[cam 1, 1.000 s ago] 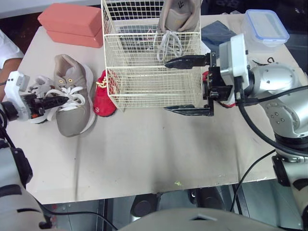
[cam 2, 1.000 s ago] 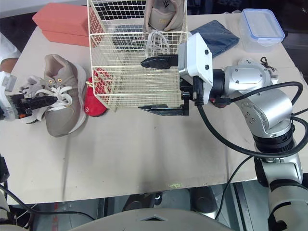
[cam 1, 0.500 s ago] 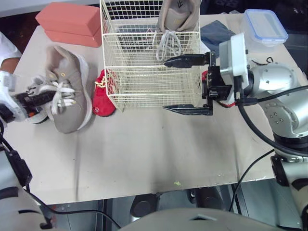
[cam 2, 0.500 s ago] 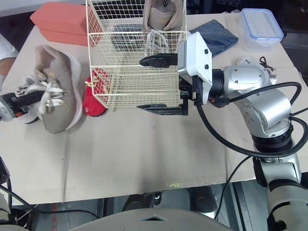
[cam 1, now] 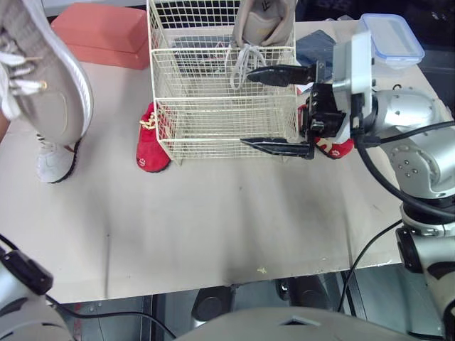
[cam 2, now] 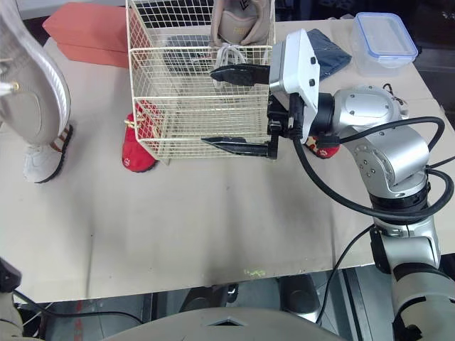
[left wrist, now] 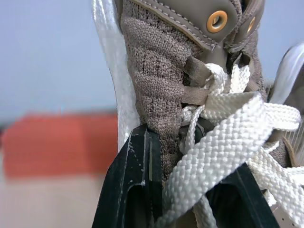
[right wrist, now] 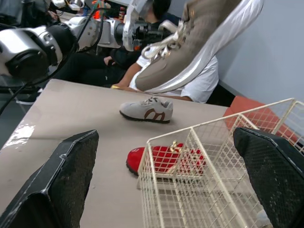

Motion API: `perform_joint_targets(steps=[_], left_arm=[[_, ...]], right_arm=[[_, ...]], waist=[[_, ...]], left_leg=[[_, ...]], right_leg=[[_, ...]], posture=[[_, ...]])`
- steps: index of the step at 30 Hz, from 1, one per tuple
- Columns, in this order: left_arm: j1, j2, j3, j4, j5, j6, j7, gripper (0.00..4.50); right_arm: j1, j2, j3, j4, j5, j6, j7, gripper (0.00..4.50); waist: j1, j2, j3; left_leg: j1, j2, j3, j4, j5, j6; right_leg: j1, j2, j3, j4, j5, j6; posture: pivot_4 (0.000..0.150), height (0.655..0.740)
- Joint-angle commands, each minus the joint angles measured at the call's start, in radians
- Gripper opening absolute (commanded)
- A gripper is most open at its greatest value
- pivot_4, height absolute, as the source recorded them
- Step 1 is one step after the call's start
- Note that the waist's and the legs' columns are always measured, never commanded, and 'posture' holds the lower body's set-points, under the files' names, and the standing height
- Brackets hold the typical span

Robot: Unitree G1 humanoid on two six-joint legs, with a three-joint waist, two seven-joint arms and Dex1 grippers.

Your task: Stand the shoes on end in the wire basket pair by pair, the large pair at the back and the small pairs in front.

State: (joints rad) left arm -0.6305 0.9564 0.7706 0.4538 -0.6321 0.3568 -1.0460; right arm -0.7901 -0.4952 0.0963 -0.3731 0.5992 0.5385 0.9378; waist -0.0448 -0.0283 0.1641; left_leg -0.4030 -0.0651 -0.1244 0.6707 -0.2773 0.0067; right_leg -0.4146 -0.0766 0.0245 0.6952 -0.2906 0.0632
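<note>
While the table (cam 1: 213, 227) holds the wire basket (cam 1: 220, 106) near its far edge, one big taupe sneaker (cam 1: 264, 21) stands on end in the basket's back section. Its mate (cam 1: 57, 92) is up in the air at the left, sole facing out, and the left gripper (left wrist: 183, 147) is clamped on its laces and tongue. The right gripper (cam 1: 247, 106) hangs wide open at the basket's right side. There's a red little shoe (cam 1: 149, 142) left of the basket, another red one (cam 1: 334, 147) right of it, and a small white shoe (cam 1: 55, 160) at far left.

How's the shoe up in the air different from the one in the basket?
The lifted shoe hangs in the air; the basket shoe stands on end in the wire basket. The left claw grips the lifted shoe; nothing grips the basket shoe. Both are tan, white-laced.
</note>
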Motion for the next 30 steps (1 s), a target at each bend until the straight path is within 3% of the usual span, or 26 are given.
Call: perform_joint_targets(steps=[1,7,11,21,30], left_arm=[[-0.141,-0.079,-0.037,-0.193,-0.035,-0.112,0.168,0.56],[-0.279,-0.308,-0.213,-0.334,0.06,-0.28,0.354,0.56],[-0.378,-0.433,-0.339,-0.25,0.208,-0.466,0.459,0.56],[-0.47,-0.525,-0.456,0.117,0.374,-0.836,0.498,0.56],[-0.424,-0.557,-0.51,0.255,0.449,-0.949,0.561,0.56]], right_arm=[[-0.031,0.031,-0.071,-0.003,-0.003,-0.043,-0.077,4.5],[-0.029,0.044,-0.122,-0.003,-0.023,-0.056,-0.168,4.5],[-0.004,0.042,-0.131,-0.031,-0.02,-0.045,-0.207,4.5],[0.023,0.017,-0.152,-0.07,-0.012,-0.017,-0.274,4.5],[0.027,0.008,-0.157,-0.078,-0.009,0.022,-0.333,4.5]], waist=[[0.005,-0.001,-0.001],[0.005,-0.002,-0.001],[-0.003,-0.002,-0.001],[-0.023,-0.002,-0.001],[-0.024,-0.002,-0.001]], left_leg=[[0.0,0.0,0.0,0.0,0.0,0.0],[-0.002,-0.002,-0.001,0.004,0.0,0.0],[-0.002,-0.002,0.0,0.005,0.0,0.0],[-0.001,-0.002,0.001,0.004,0.0,0.0],[-0.012,-0.002,-0.002,0.013,0.0,0.0]], right_leg=[[0.0,0.0,0.0,0.0,0.0,0.0],[0.001,-0.002,-0.002,0.0,0.0,0.0],[0.001,-0.001,-0.003,0.0,0.0,0.0],[0.0,-0.001,-0.002,0.001,0.0,0.0],[-0.007,-0.001,-0.005,0.002,0.0,0.0]], posture=[[0.15,0.74],[0.15,0.74],[0.15,0.74],[0.15,0.74],[0.15,0.74]])
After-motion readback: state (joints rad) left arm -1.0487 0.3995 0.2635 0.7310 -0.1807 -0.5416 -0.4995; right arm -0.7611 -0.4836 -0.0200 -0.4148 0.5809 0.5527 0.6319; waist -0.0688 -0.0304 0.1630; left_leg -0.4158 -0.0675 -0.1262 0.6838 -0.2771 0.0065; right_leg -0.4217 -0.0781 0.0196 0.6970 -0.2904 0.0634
